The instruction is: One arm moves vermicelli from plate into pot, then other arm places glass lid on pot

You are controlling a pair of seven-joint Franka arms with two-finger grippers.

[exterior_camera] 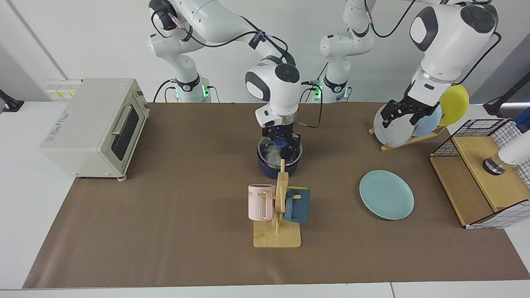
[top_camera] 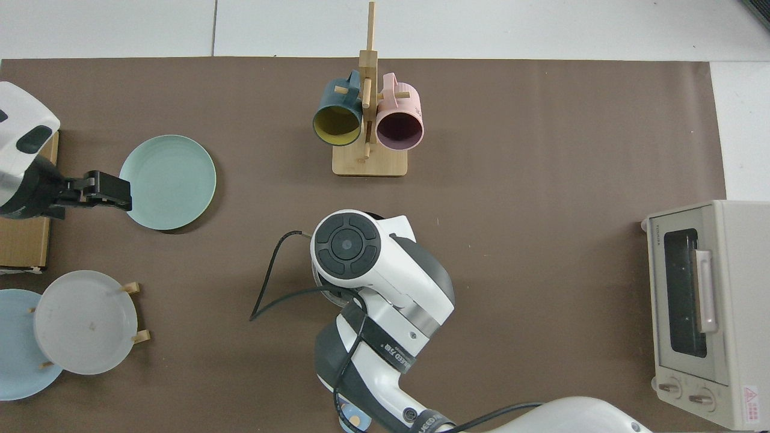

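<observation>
The dark navy pot point(exterior_camera: 277, 169) stands mid-table behind the mug stand. On it rests the glass lid point(exterior_camera: 290, 154), with its blue knob point(exterior_camera: 280, 143) at the centre. The white vermicelli point(exterior_camera: 271, 155) shows through the glass inside the pot. My right gripper point(exterior_camera: 282, 140) holds the knob, its fingers partly closed on either side. In the top view the right arm hides pot and lid. The teal plate point(exterior_camera: 386, 194) point(top_camera: 168, 180) lies bare. My left gripper point(exterior_camera: 401, 118) point(top_camera: 114, 192) waits open, raised beside the plate's edge.
A toaster oven point(exterior_camera: 93, 124) point(top_camera: 698, 313) sits at one end of the brown mat. A wooden mug stand point(exterior_camera: 277, 236) with a pink and a blue mug stands in front of the pot. A plate rack point(exterior_camera: 397, 145) and a wire basket point(exterior_camera: 484, 136) are by the left arm.
</observation>
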